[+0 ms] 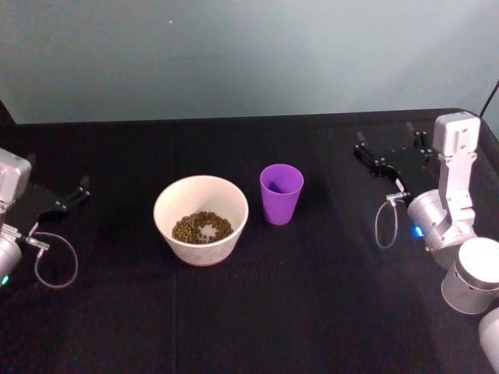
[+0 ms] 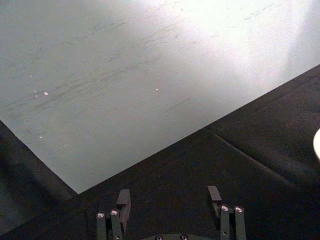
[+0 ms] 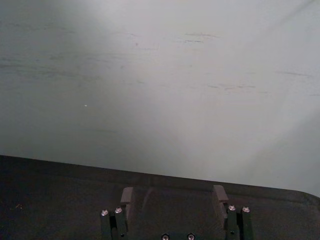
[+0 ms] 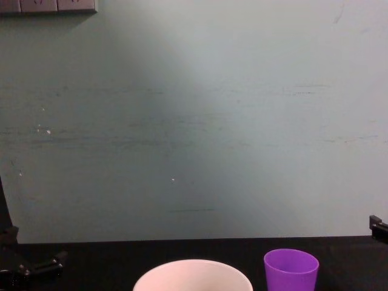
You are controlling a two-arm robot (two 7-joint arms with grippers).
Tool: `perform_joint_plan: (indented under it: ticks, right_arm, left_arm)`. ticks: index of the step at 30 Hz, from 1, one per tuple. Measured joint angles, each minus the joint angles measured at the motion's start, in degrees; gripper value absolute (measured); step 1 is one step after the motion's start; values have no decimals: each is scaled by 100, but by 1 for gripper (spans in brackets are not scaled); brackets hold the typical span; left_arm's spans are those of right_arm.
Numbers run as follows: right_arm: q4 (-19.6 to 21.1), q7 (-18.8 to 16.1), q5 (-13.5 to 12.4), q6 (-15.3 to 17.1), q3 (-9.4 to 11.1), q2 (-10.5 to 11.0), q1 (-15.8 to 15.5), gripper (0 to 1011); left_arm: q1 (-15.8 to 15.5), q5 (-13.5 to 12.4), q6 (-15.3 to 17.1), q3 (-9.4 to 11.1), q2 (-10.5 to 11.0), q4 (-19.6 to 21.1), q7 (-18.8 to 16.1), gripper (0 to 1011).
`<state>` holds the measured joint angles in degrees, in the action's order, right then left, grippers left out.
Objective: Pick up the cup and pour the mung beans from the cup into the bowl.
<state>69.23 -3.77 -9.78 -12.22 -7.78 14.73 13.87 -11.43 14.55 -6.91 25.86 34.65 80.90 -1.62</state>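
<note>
The white bowl (image 1: 201,248) stands at the table's middle with mung beans (image 1: 203,227) on its bottom. Just right of it, a small gap apart, the purple cup (image 1: 281,193) stands upright; I see only purple inside it. The chest view shows the bowl's rim (image 4: 193,273) and the cup (image 4: 291,270) side by side. My left gripper (image 1: 78,191) rests open at the far left, well away from the bowl, its fingers (image 2: 123,196) spread over bare cloth. My right gripper (image 1: 384,132) hovers open at the right, beyond the cup, with nothing between its fingers (image 3: 219,192).
A black cloth covers the table (image 1: 296,312), with a pale wall (image 4: 194,121) behind its far edge. A cable loop (image 1: 54,265) hangs from the left arm and another (image 1: 383,222) from the right arm.
</note>
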Motion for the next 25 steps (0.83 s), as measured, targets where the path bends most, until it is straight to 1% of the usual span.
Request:
perform_joint_plan:
  ticks: [25]
  right_arm:
    - [2, -3, -3, 0, 0, 0, 0, 1003]
  left_arm:
    - [0, 0, 0, 0, 0, 0, 0, 1000]
